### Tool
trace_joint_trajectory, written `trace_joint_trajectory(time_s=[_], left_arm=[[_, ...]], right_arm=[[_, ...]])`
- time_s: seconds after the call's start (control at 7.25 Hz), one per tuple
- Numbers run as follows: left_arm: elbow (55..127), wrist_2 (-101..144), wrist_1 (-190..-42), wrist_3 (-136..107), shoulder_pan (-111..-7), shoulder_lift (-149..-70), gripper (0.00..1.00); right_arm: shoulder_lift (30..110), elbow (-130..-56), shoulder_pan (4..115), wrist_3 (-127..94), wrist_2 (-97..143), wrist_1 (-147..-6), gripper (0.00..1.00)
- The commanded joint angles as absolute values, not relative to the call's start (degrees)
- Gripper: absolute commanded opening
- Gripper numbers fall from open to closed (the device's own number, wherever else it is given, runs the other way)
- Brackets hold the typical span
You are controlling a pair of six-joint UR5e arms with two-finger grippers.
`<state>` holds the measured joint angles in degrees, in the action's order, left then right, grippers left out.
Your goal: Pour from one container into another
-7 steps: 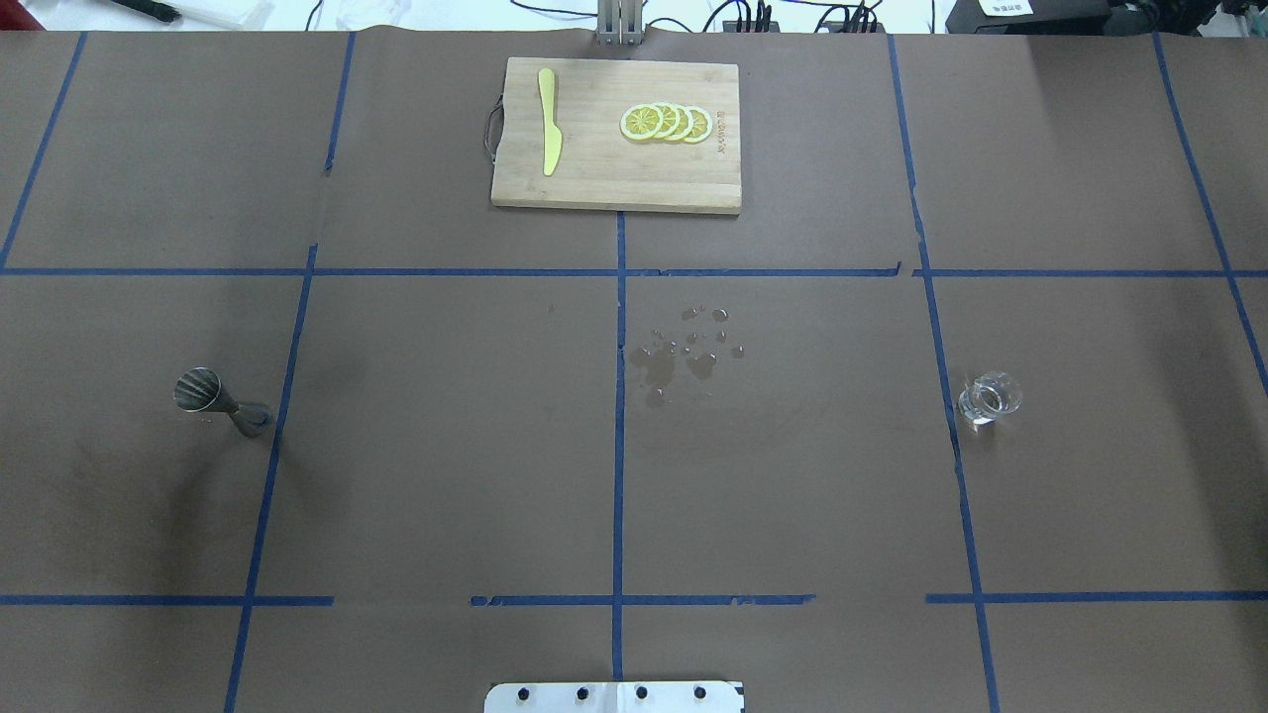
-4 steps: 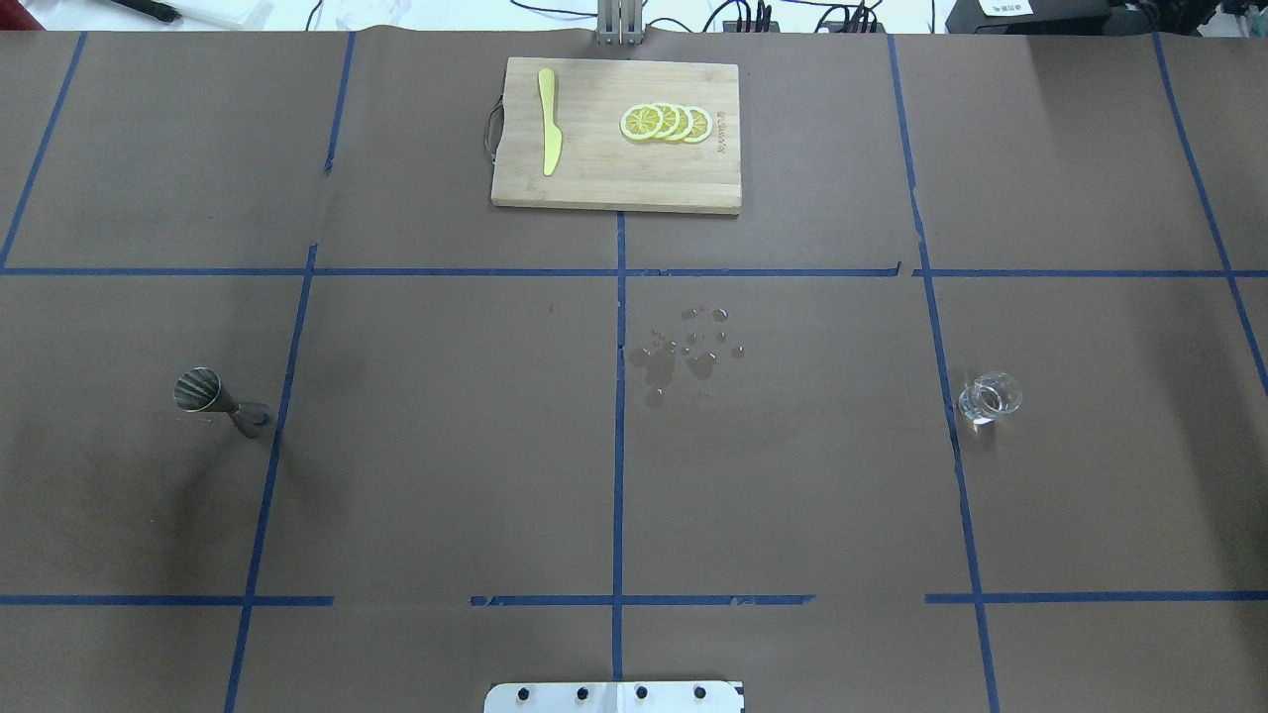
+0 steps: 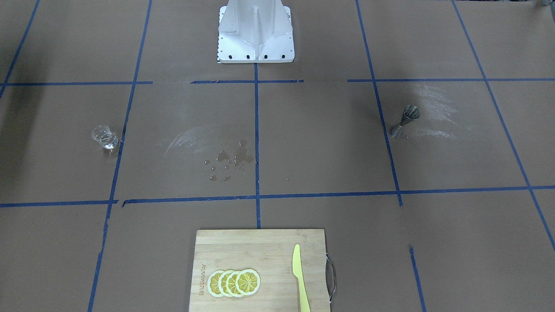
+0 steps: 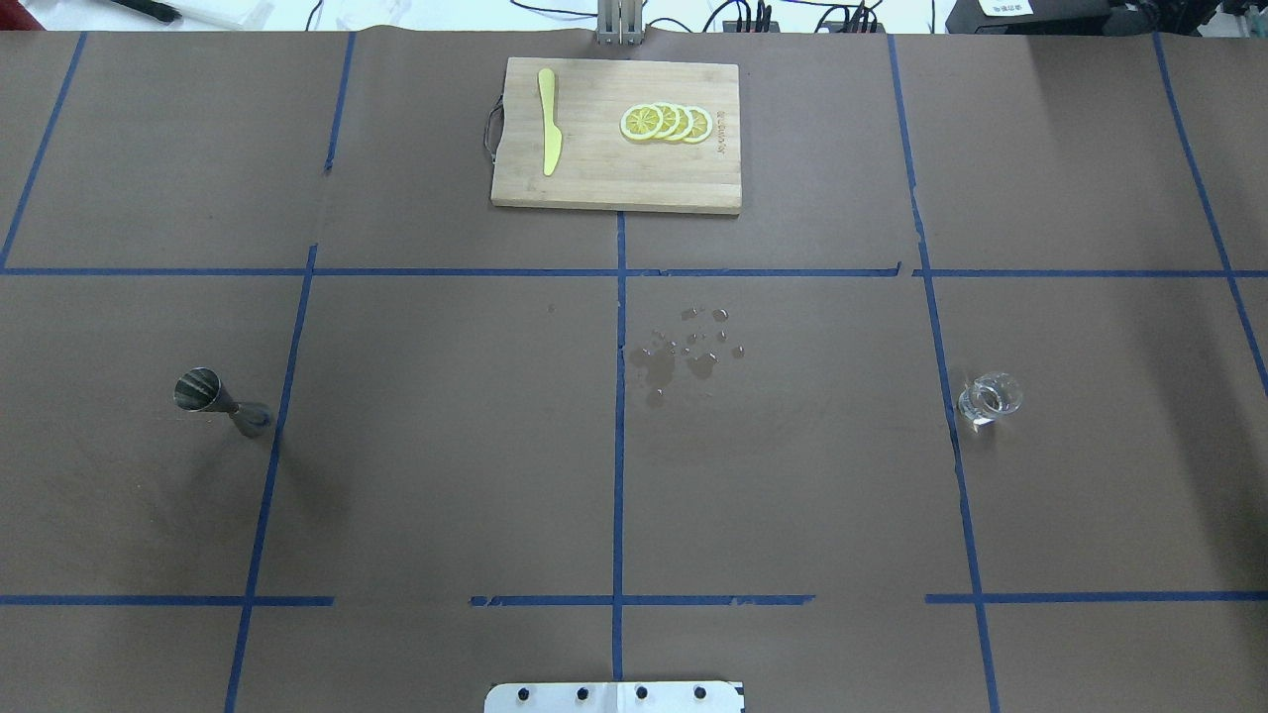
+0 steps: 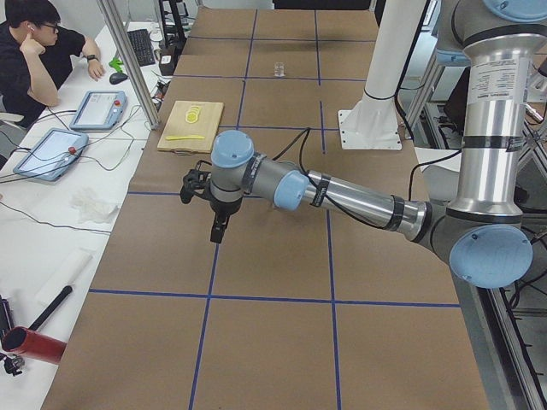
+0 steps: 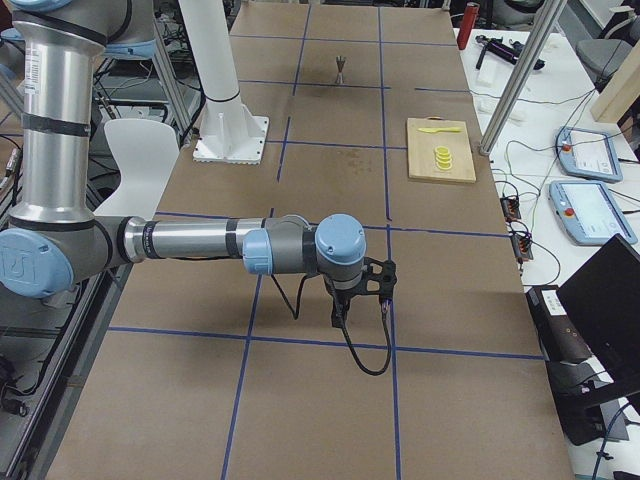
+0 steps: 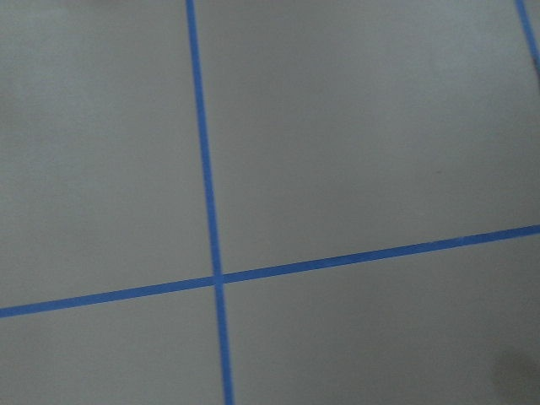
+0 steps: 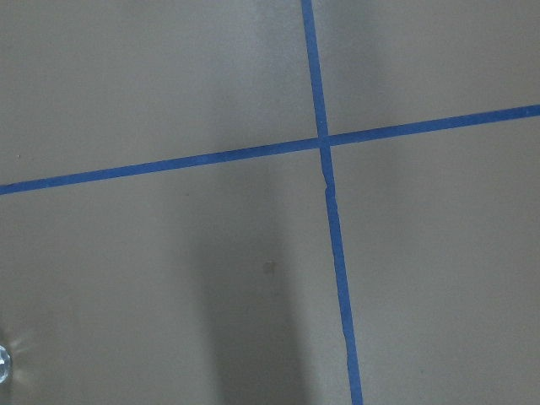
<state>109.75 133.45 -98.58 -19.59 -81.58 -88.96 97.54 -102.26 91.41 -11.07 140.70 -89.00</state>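
The table point(image 4: 446, 465) carries one glass cup point(image 4: 989, 397), one metal jigger point(image 4: 220, 400), one cutting board point(image 4: 616, 168), one yellow knife point(image 4: 548, 121) and four lemon slices point(image 4: 666, 122) that overlap in a row. Near the middle of the overhead view there is one patch of small water drops point(image 4: 684, 352). Seen from this patch, the cup stands at 3 o'clock and the jigger at 9 o'clock, well apart from each other, each alone on open brown paper. A blue tape line runs just beside the cup at its 9 o'clock side, and another one just beside the foot of the jigger at its 3 o'clock side. The jigger stands upright on one cone. The board lies at 12 o'clock, close to the far edge of the table, with the knife and the slices on it. The wide strip between cup and jigger holds only the drops. The left gripper point(image 5: 219, 232) and the right gripper point(image 6: 338, 316) show only in the side views, each hanging low over the paper near a tape line; their jaws stand wide open. One person point(image 5: 34, 43) sits at a side desk.
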Motion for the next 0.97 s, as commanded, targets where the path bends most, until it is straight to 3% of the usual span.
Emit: trace_joint_trajectory(time_s=[0.0,0.28,0.55,0.83], left_arm=[[118.9,133.2,-110.6,-38.3,-72.5,-80.7,1.0],[120.1,124.4,-131.8,-57.5,-62.5,-74.5,1.0],[127.6,113.1,-132.6,-64.3,-53.0,-71.2,1.0],[130.7,93.3,-132.2,-76.1,-35.8,-70.2,1.0]], right_arm=[[97.4,-101.6,91.3,-16.5,140.6,-89.0,1.0],[97.6,-101.3,91.3,-16.4,140.8,-87.6,1.0],[97.6,-101.7,89.2,-16.8,140.9,-84.1,1.0],[97.0,-107.6,85.8,-19.4,140.6,-84.3,1.0]])
